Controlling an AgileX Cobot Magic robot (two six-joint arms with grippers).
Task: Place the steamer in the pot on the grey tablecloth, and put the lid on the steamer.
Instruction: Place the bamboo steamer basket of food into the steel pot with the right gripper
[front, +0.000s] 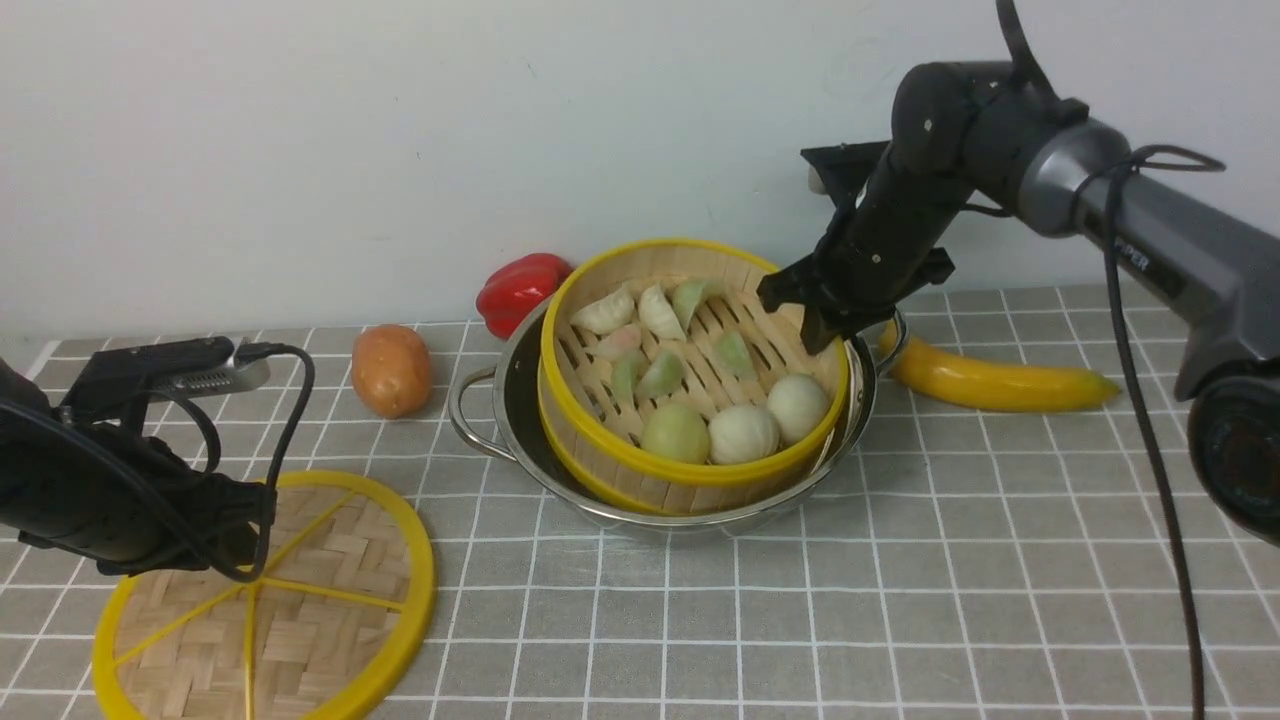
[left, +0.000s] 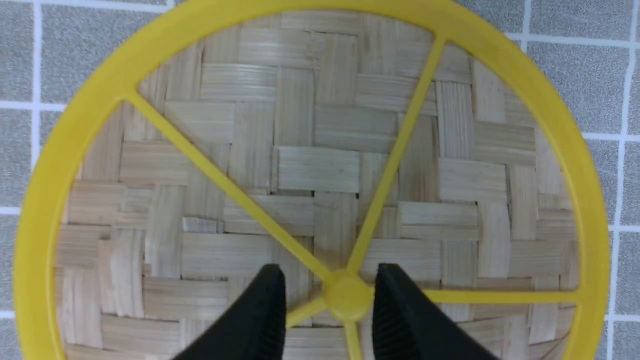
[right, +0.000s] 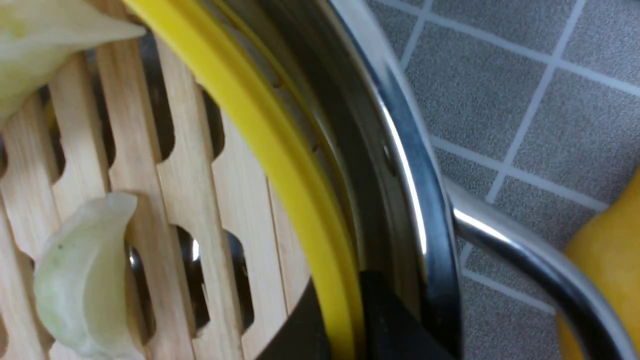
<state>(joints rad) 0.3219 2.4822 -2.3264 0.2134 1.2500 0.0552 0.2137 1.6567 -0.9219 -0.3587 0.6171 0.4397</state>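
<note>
Here, the right gripper (front: 812, 318) is pinching the yellow rim of the steamer (front: 640, 480), which is sitting tilted inside the pot (front: 515, 400) on the grey tablecloth (front: 900, 600). The nearer left gripper (left: 330, 280) is hanging spread over the flat lid (front: 320, 590), its centre hub (left: 347, 300) lying between the fingers.

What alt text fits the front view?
Right hand pinches the right rim of the steamer, which sits tilted in the steel pot on a grey checked tablecloth. Left hand hovers over the flat lid at front left; a potato, red pepper and banana lie behind.
</note>
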